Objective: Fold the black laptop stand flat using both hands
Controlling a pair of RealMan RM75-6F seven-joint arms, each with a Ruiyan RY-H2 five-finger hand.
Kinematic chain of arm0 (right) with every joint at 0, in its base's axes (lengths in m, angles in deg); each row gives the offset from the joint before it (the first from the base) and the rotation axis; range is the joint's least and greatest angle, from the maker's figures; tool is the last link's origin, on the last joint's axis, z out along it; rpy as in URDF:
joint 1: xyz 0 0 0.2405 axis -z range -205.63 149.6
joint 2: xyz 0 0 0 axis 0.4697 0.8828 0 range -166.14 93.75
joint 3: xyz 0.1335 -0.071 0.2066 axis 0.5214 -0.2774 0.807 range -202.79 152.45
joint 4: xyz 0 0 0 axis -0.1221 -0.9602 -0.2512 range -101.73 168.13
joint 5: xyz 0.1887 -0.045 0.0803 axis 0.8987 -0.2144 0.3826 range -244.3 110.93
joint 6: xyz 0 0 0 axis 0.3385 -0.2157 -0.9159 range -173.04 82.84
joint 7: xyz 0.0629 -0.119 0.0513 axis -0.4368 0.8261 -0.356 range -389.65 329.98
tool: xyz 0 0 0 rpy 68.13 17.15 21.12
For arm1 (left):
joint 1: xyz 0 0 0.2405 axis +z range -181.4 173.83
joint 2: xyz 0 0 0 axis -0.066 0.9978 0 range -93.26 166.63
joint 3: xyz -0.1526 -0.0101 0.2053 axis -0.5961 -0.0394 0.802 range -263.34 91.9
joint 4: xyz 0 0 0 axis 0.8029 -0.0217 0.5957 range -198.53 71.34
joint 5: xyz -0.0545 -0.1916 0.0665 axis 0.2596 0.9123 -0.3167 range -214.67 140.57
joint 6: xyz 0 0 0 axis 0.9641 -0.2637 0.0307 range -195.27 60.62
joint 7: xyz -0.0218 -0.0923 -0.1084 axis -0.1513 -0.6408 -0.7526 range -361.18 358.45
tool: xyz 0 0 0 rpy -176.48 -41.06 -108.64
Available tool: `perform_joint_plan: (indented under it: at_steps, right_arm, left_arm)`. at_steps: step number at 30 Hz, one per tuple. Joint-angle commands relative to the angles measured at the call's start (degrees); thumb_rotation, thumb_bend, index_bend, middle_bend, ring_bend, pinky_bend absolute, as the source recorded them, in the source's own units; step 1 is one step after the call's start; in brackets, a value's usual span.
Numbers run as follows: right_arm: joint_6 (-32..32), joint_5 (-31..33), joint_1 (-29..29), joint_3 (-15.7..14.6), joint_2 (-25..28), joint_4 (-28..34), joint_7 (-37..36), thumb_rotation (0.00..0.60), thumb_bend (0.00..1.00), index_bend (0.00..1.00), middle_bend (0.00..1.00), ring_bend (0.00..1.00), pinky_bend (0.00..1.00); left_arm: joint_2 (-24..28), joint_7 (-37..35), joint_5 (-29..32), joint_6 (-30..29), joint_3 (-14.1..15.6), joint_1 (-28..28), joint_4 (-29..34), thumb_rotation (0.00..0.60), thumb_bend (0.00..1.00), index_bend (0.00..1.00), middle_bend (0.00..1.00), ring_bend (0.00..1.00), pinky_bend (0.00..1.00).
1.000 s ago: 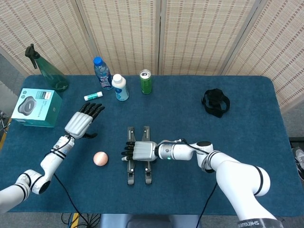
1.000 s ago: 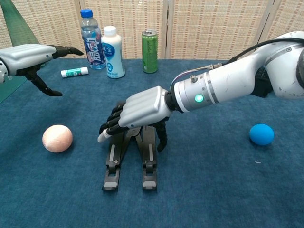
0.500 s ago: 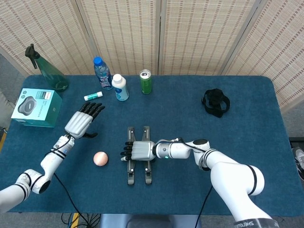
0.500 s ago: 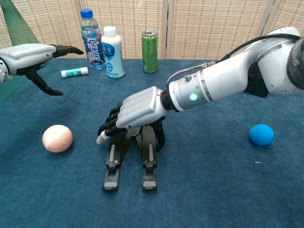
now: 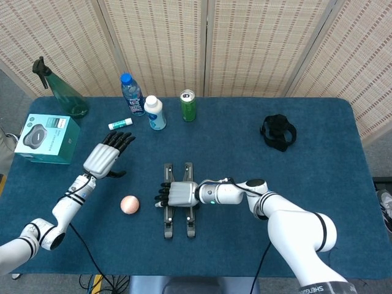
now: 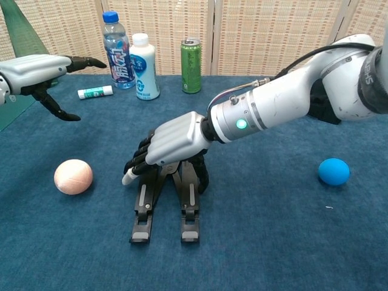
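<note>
The black laptop stand [image 5: 168,225] [image 6: 140,212] lies in the middle of the blue table, its two rails pointing toward me. My right hand [image 5: 177,193] [image 6: 176,138] lies over its far half, palm down. Its fingers [image 6: 138,160] curl past the left rail and its thumb [image 6: 202,176] comes down beside the right rail, so it grips the stand. The part under the palm is hidden. My left hand [image 5: 104,159] [image 6: 33,65] hovers open well to the left, above the table and apart from the stand.
A pink ball [image 5: 129,204] [image 6: 73,176] sits left of the stand and a blue ball [image 6: 334,171] to the right. Two bottles [image 5: 144,104], a green can [image 5: 188,105] and a small tube [image 5: 120,124] stand at the back. A teal box [image 5: 47,138] lies far left, a black strap [image 5: 277,131] back right.
My right hand has slid slightly to the left and lower over the stand, its arm following. The left hand and the stand's rails have hardly moved.
</note>
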Motion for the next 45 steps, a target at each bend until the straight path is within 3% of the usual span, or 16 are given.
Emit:
perform_joint_plan:
  at_steps: [1, 5, 18, 26, 36, 39, 43, 45]
  right_arm:
    - [0.0, 0.3, -0.1, 0.0, -0.1, -0.3, -0.2, 0.6, 0.0, 0.0, 0.02, 0.0, 0.0]
    - [0.6, 0.6, -0.4, -0.2, -0.3, -0.4, -0.9, 0.6, 0.02, 0.0, 0.11, 0.0, 0.0]
    - [-0.1, 1.5, -0.8, 0.0, -1.4, -1.8, -2.4, 0.6, 0.06, 0.01, 0.26, 0.0, 0.0]
    - [-1.6, 1.8, -0.1, 0.1, -2.1, -3.0, -2.8, 0.6, 0.11, 0.15, 0.37, 0.0, 0.0]
    - [-4.1, 2.6, 1.4, 0.8, -2.6, -4.9, -2.6, 0.6, 0.18, 0.29, 0.47, 0.11, 0.0]
    - [-4.2, 2.6, 1.5, 0.7, -2.3, -4.6, -2.7, 0.6, 0.18, 0.29, 0.43, 0.11, 0.0]
    - [-3.3, 3.2, 1.3, 1.3, -1.5, -3.2, -2.0, 0.6, 0.17, 0.04, 0.16, 0.01, 0.0]
    - [-3.1, 3.9, 1.5, 2.0, -0.9, -2.2, -0.7, 0.6, 0.13, 0.0, 0.05, 0.0, 0.0]
  left_arm:
    - [0.0, 0.0, 0.0, 0.0, 0.0, 0.0, 0.0, 0.6, 0.14, 0.0, 0.02, 0.0, 0.0]
    - [-0.1, -0.1, -0.1, -0.1, 0.0, 0.0, 0.1, 0.6, 0.14, 0.0, 0.02, 0.0, 0.0]
    - [0.1, -0.3, -0.4, -0.7, 0.0, 0.3, 0.3, 0.6, 0.14, 0.0, 0.02, 0.0, 0.0]
    - [0.1, -0.3, -0.5, -0.9, 0.1, 0.4, 0.5, 0.6, 0.14, 0.0, 0.02, 0.0, 0.0]
    - [0.0, -0.3, -0.7, -0.9, 0.1, 0.3, 0.6, 0.6, 0.14, 0.0, 0.02, 0.0, 0.0]
    - [0.0, -0.2, -0.8, -0.9, 0.0, 0.2, 0.6, 0.6, 0.14, 0.0, 0.02, 0.0, 0.0]
    - [0.1, 0.0, -0.7, -0.9, -0.1, 0.1, 0.8, 0.6, 0.14, 0.0, 0.02, 0.0, 0.0]
    - [0.2, 0.2, -0.6, -0.9, -0.2, 0.1, 1.0, 0.6, 0.14, 0.0, 0.02, 0.0, 0.0]
